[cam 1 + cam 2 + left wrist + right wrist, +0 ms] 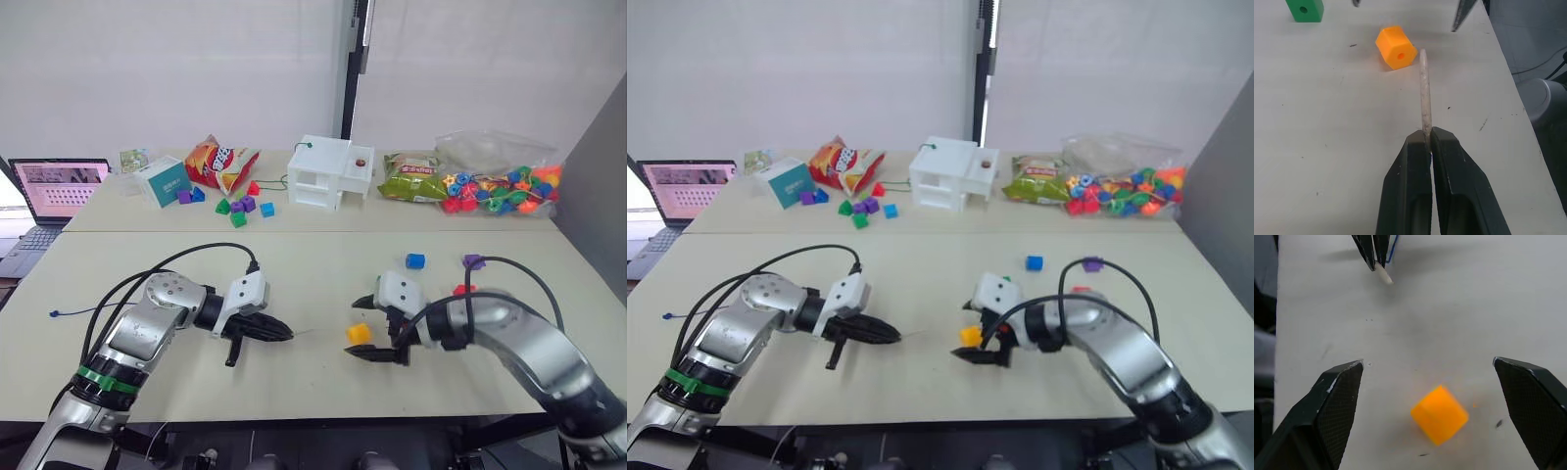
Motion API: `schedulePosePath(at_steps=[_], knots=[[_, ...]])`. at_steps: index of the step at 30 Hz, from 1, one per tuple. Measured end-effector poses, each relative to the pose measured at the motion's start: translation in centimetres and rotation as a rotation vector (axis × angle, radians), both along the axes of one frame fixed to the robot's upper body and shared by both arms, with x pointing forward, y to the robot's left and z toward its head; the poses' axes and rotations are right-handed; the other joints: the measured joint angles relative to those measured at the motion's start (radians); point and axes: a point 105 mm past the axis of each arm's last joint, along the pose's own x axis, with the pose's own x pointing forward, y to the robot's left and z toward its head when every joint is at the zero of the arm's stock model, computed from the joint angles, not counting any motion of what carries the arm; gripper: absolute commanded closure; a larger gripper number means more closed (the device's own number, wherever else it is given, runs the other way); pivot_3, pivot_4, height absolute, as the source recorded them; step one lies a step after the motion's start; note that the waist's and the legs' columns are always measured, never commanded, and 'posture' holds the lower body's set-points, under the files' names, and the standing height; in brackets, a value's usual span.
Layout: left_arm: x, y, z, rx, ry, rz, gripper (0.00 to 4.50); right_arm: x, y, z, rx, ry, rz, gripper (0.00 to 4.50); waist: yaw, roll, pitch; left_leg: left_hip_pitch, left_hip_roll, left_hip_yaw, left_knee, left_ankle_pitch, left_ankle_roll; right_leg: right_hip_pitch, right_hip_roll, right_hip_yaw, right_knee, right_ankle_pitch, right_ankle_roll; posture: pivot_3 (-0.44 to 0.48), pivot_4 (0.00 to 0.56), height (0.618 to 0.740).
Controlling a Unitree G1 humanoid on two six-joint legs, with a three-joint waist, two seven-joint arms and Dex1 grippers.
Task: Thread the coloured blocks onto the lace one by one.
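Note:
My left gripper [286, 335] is shut on the lace, whose stiff pale tip [1424, 88] sticks out past the fingertips toward the yellow-orange block [1396, 47]. The thin dark-blue cord [76, 312] trails off to the left across the table. My right gripper [359, 329] is open, its fingers either side of the yellow-orange block [1440, 414] without touching it. The block lies on the table with its hole showing in the left wrist view. A green block [1304, 10] lies just beyond it. Blue [415, 260], purple [473, 261] and red [460, 290] blocks lie behind my right arm.
On the far table stand a laptop [54, 191], a teal box [162, 181], a crisp bag [220, 162], a white toy house [328, 171], a green snack bag [411, 178], a bag of beads [500, 181] and several small loose blocks [240, 206].

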Motion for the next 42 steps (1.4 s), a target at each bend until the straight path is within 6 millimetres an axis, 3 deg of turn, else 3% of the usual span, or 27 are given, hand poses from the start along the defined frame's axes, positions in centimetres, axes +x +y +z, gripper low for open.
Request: schedulePosePath(at_steps=[7, 17, 31, 42], knots=[[-0.9, -0.3, -0.1, 0.016, 0.019, 0.019, 4.50, 1.7, -0.7, -3.2, -0.107, 0.028, 0.173, 0.01, 0.010, -0.001, 0.000, -0.002, -0.001, 0.000, 0.000, 0.000, 0.000, -0.001, -0.002, 0.000, 0.001, 0.000, 0.000, 0.000, 0.150, 0.740], [-1.4, -0.6, -0.4, 0.037, 0.054, 0.044, 4.50, 1.9, -1.7, -4.4, -0.120, 0.057, 0.224, 3.20, 0.008, -0.001, 0.000, -0.001, -0.001, 0.000, 0.000, 0.000, -0.001, -0.001, -0.002, 0.000, 0.002, 0.000, 0.000, 0.000, 0.150, 0.740], [-0.5, -2.5, -1.2, 0.119, 0.061, 0.051, 4.50, 0.7, -0.7, -4.7, -0.077, 0.055, 0.045, 3.23, 0.017, -0.001, 0.000, -0.001, -0.002, 0.000, 0.000, 0.000, -0.001, -0.001, -0.002, 0.000, 0.002, 0.000, 0.000, 0.000, 0.150, 0.740], [0.6, -3.4, -1.4, 0.193, 0.041, 0.032, 4.50, -0.2, -0.2, -4.6, -0.107, 0.045, 0.034, 3.23, 0.017, -0.001, 0.000, -0.001, -0.002, -0.001, 0.000, 0.000, -0.001, 0.000, -0.002, 0.000, 0.002, 0.000, 0.000, 0.000, 0.150, 0.740]])
